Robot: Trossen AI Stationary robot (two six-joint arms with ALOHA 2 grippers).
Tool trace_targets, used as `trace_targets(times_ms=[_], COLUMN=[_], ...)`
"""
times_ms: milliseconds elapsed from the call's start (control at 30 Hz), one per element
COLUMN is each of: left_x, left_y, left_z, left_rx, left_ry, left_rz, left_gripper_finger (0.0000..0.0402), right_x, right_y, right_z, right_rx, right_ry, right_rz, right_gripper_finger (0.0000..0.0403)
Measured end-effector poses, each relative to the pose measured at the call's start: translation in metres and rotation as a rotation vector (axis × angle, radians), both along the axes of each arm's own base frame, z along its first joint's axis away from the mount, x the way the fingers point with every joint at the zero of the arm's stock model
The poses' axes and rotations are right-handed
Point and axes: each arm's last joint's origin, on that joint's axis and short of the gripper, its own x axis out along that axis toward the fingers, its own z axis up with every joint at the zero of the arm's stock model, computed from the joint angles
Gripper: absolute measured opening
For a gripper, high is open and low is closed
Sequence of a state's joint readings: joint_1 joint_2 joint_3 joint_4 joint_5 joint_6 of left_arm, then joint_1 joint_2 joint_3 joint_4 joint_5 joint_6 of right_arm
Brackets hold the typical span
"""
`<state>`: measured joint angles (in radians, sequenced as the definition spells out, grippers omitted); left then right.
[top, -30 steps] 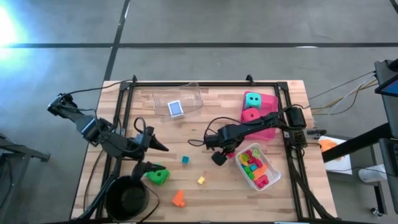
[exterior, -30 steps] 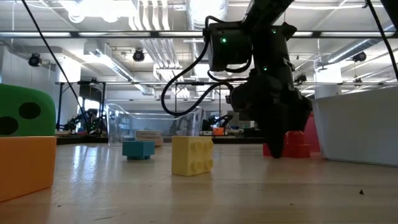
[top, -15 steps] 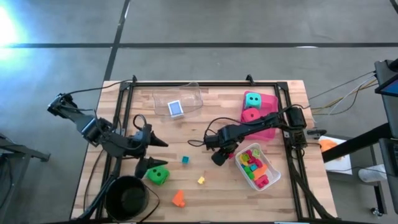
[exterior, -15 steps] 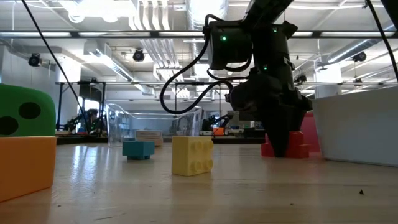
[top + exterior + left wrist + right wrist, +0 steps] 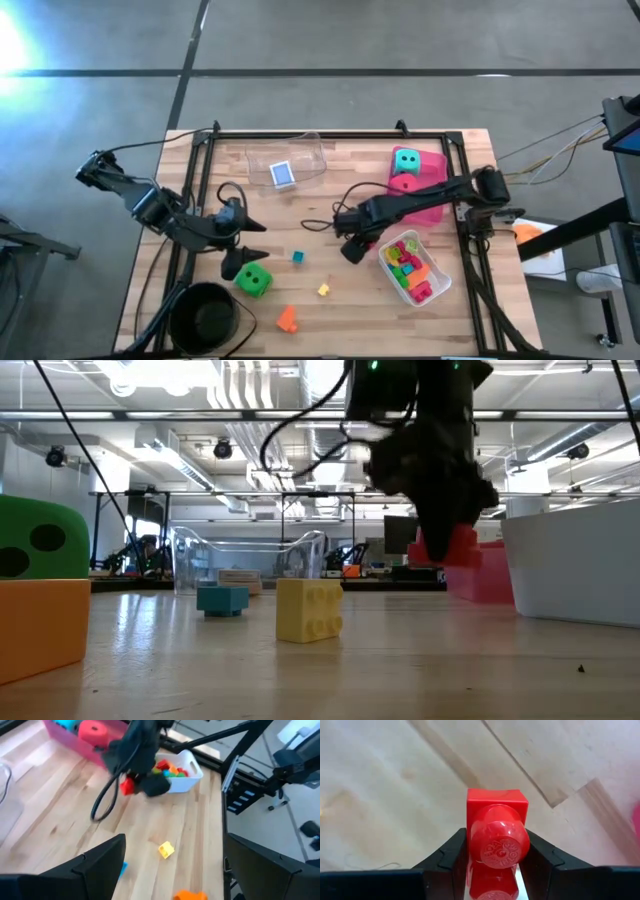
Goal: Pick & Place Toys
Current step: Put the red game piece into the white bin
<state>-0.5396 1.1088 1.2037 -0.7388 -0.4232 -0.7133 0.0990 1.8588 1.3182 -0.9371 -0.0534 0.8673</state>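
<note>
The right hand grips a red brick between its two dark fingers, the jaws pressed against the brick's sides. In the low view the red brick hangs clear of the bench, with open air under it. From above, this right hand sits near the middle of the bench, just left of the white tray that holds a heap of coloured bricks.

The left hand hovers over the left part of the bench with its fingers spread wide and nothing between them (the left wrist view shows both fingers far apart). The green die lies on the wood just beside it, on the near side.

Loose on the bench lie a teal brick, a yellow brick and an orange brick, each well apart from the others. The blue card box stands in the clear tray at the far side. The teal die and the red die rest in the pink tray at the far right. A black bowl sits at the near left corner.
</note>
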Motion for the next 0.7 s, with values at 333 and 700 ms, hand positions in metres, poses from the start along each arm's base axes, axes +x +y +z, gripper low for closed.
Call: trace_targets(times_ms=[333, 700], left_x=[-0.001, -0.002], left_y=[0.001, 0.004], left_z=[-0.002, -0.005], left_rx=[-0.004, 0.015], left_ry=[0.023, 0.054], left_rz=[0.006, 0.02], left_gripper_finger=[0.0342, 0.0343], right_x=[-0.027, -0.079], right_y=[0.016, 0.032], right_z=[0.061, 0.091], right_rx=[0.048, 0.049], right_ry=[-0.182, -0.228], right_rz=[0.048, -0.015], right_gripper_finger=[0.0128, 0.0128])
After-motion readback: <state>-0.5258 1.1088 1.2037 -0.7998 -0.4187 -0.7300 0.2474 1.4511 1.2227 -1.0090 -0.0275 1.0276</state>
